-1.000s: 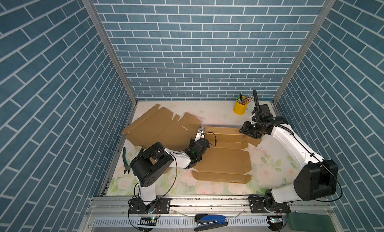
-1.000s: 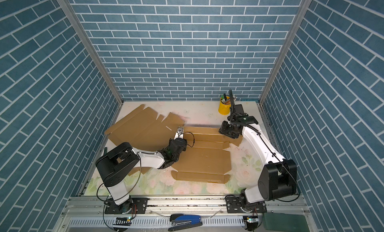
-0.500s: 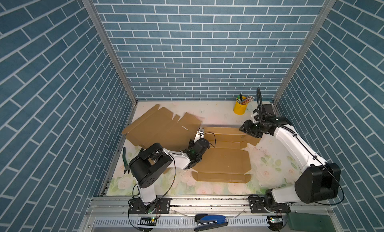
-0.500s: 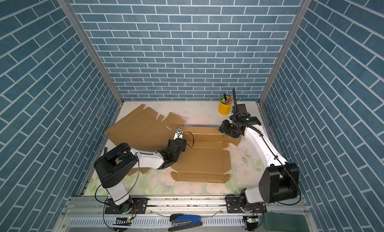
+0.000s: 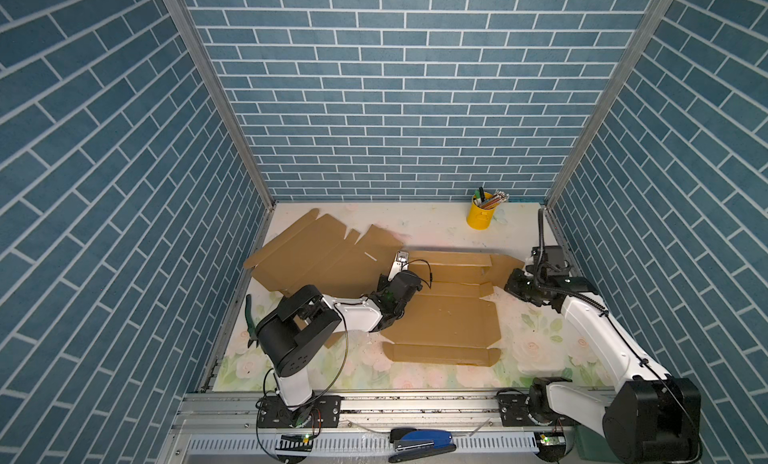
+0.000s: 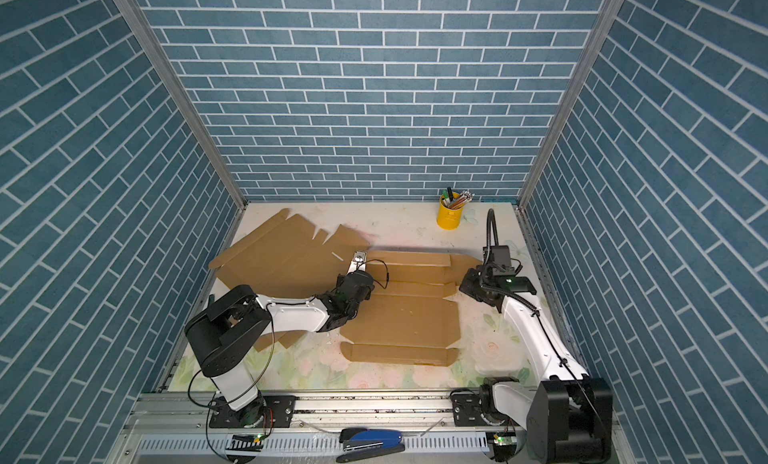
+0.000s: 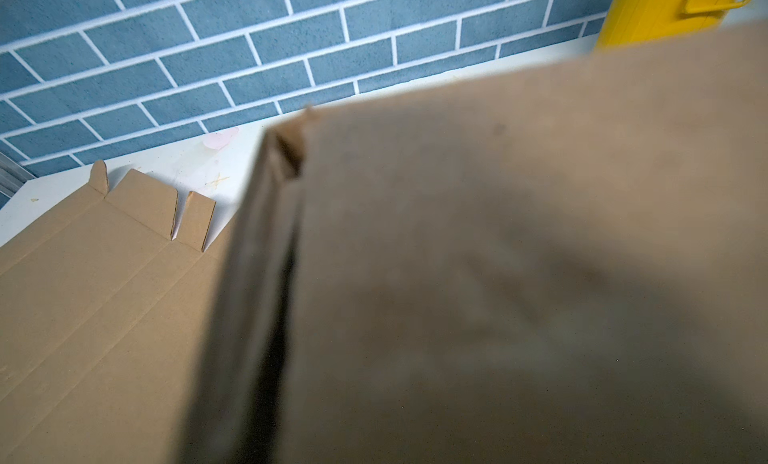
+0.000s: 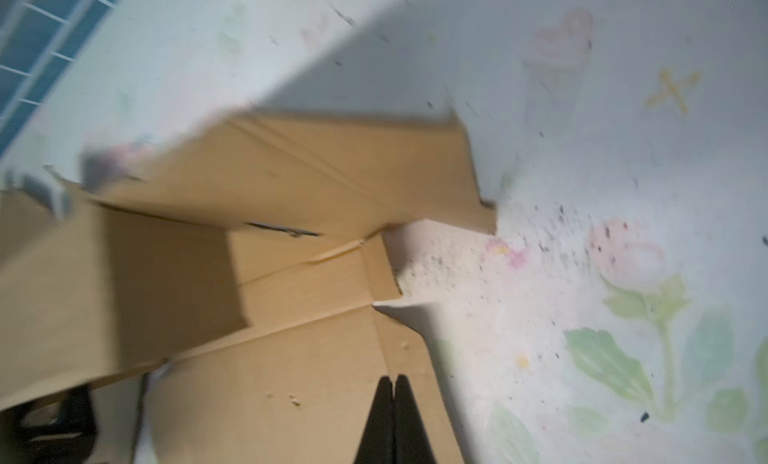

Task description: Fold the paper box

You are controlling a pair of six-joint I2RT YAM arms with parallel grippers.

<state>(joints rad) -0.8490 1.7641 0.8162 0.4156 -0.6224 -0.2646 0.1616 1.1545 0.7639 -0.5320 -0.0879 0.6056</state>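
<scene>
The paper box [image 5: 444,316] [image 6: 407,316] is a brown cardboard blank lying mostly flat mid-table, with its far flaps creased and slightly raised. My left gripper [image 5: 400,263] [image 6: 356,261] reaches in at the left end of the far flap. In the left wrist view the box's cardboard [image 7: 498,254] fills the picture and hides the jaws, which appear shut on the flap. My right gripper [image 5: 509,286] [image 6: 463,289] hovers over the box's right edge [image 8: 399,341]. Its black fingertips [image 8: 392,381] are pressed together with nothing between them.
A second flat cardboard blank [image 5: 316,258] [image 7: 83,295] lies at the back left, partly under my left arm. A yellow cup of pens [image 5: 480,216] [image 7: 648,12] stands at the back right. Green pliers [image 5: 250,316] lie by the left wall. A blue stapler [image 5: 419,439] rests on the front rail.
My right gripper has shut and drawn back a little toward the front right, off the far flap. The left arm has stayed in place.
</scene>
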